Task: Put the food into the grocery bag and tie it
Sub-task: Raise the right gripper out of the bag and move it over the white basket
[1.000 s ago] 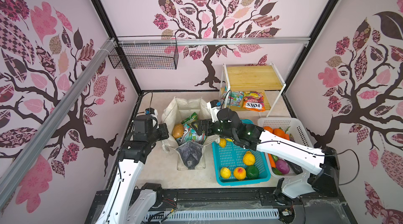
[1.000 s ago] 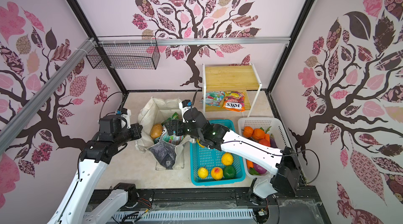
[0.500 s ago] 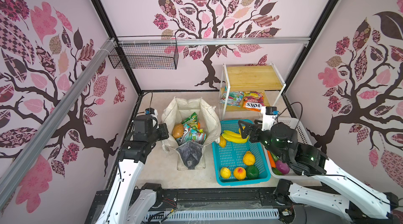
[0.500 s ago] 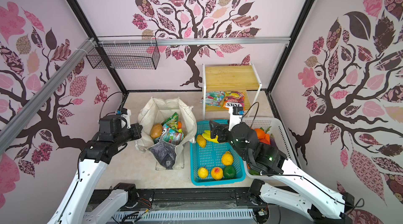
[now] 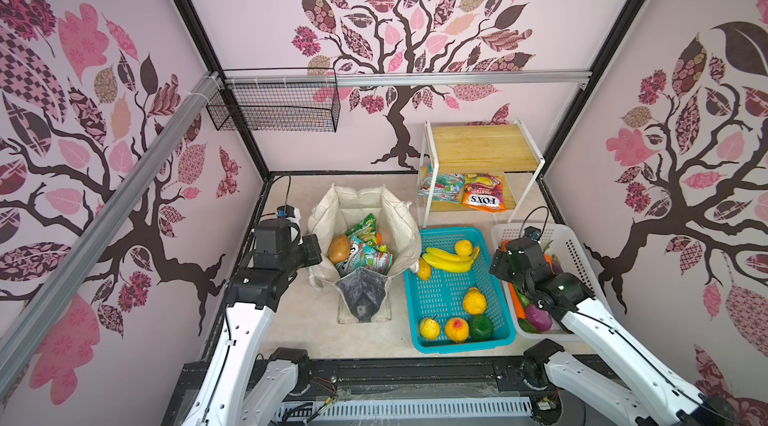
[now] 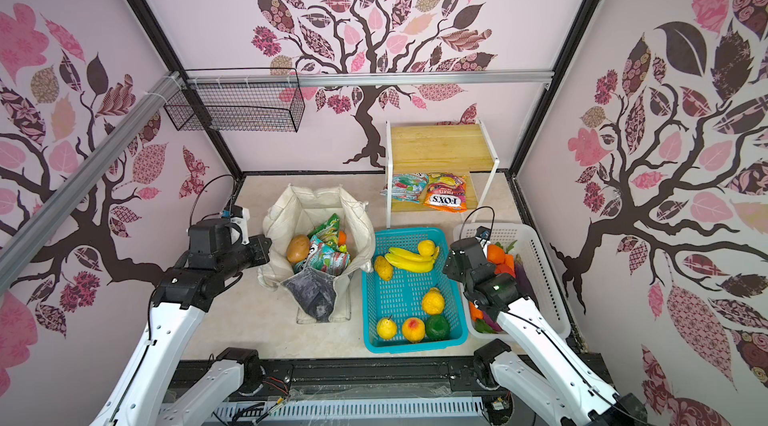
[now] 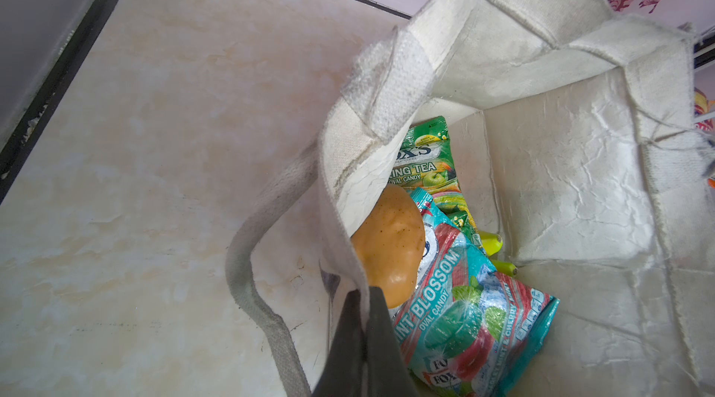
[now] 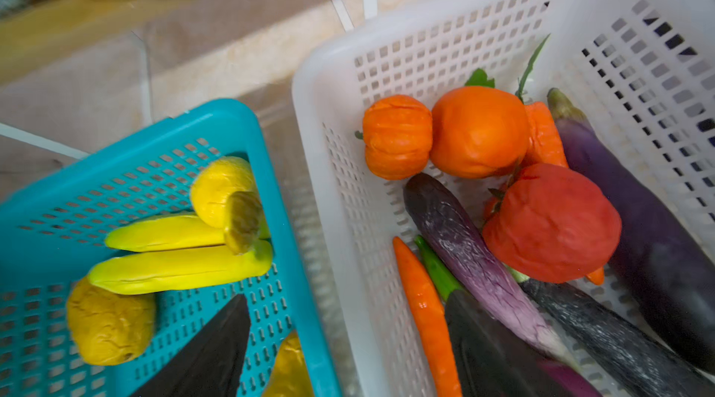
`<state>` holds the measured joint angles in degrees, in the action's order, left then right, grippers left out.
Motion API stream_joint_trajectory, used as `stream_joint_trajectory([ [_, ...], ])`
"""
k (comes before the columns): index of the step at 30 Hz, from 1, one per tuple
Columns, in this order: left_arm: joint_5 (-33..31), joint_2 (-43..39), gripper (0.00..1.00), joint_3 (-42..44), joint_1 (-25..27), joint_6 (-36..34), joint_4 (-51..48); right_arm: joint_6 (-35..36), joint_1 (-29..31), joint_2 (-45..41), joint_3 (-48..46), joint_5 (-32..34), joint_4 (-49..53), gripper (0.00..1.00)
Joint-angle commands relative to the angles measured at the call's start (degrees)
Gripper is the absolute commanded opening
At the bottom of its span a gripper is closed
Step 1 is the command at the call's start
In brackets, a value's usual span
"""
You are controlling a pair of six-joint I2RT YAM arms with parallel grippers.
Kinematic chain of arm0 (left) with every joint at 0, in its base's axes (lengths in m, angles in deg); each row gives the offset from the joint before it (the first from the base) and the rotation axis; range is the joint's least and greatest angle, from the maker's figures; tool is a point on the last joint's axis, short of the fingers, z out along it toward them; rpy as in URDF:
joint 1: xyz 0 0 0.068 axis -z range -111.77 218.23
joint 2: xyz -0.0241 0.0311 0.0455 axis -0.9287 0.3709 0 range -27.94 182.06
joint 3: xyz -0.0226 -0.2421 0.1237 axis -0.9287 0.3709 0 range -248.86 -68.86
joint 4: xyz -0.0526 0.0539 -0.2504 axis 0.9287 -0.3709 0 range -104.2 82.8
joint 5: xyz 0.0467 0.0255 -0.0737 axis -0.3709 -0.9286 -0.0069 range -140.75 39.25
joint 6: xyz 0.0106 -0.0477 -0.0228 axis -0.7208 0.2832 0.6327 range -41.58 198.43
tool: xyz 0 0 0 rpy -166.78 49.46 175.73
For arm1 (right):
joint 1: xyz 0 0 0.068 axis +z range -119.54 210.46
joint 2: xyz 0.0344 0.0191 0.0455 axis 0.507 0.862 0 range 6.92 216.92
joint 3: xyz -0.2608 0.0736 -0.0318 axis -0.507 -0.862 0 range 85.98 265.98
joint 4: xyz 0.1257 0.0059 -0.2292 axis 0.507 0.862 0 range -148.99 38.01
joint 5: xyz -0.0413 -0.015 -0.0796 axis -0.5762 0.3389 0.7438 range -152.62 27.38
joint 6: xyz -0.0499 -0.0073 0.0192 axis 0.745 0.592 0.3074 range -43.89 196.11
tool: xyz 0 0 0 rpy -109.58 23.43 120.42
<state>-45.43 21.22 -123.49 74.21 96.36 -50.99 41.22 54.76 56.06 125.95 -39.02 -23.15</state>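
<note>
Beige marbled tabletop (image 5: 299,320), tree-print walls (image 5: 457,8). The left gripper (image 7: 363,294) is clamped on the canvas tote (image 5: 357,199) rim; the right gripper (image 8: 346,298) is spread wide (looks empty) over the teal basket (image 8: 216,112) and white basket (image 8: 305,105) edges.

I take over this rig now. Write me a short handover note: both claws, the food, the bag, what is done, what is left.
Left claw: shut on the rim of the off-white canvas grocery bag.
Right claw: open, empty, above the edge between the teal plastic basket and the white plastic basket.
Done: brown round toy and green and teal snack packets lie in the bag.
Left: yellow toy banana bunch lies in the teal basket; cream strap handles not yet tied.
</note>
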Motion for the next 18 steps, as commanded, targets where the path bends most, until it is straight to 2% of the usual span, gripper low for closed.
stream_joint_trajectory([
  [1, 1.0, -0.2, 0.00, 1.3, -0.1, -0.3, 0.5, -2.9, -0.2, 1.6, -0.1, 3.4, 0.1, 0.84],
  [3, 0.7, -0.2, 0.00, 1.3, -0.2, -0.3, 0.4, -3.4, -1.2, 3.0, -1.0, 4.4, -1.9, 0.84],
  [4, 0.6, 0.0, 0.00, 1.2, -0.2, -0.3, 0.3, -4.3, -3.7, 3.6, -1.1, 3.5, -2.0, 0.82],
  [8, 0.8, -0.6, 0.00, 1.2, -0.1, -0.3, 0.4, -1.6, -16.0, 1.9, -4.4, -9.3, -7.0, 0.67],
  [9, 0.8, -0.7, 0.00, 1.3, -0.1, -0.3, 0.5, -1.3, -18.8, 1.7, -5.1, -12.0, -7.8, 0.57],
  [10, 1.0, -0.6, 0.00, 1.3, -0.2, -0.3, 0.5, -1.2, -21.0, 1.8, -6.0, -13.8, -8.5, 0.53],
  [12, 1.6, -0.2, 0.00, 1.2, -0.1, -0.3, 0.5, -1.2, -22.0, 3.2, -6.5, -13.9, -8.5, 0.53],
  [16, 2.4, 0.0, 0.00, 1.2, -0.1, -0.3, 0.5, -1.9, -22.0, 6.5, -7.2, -12.8, -7.6, 0.60],
  [18, 2.4, -0.6, 0.00, 1.3, -0.1, -0.1, 0.6, -1.7, -21.9, 6.7, -7.7, -9.9, -8.3, 0.53],
])
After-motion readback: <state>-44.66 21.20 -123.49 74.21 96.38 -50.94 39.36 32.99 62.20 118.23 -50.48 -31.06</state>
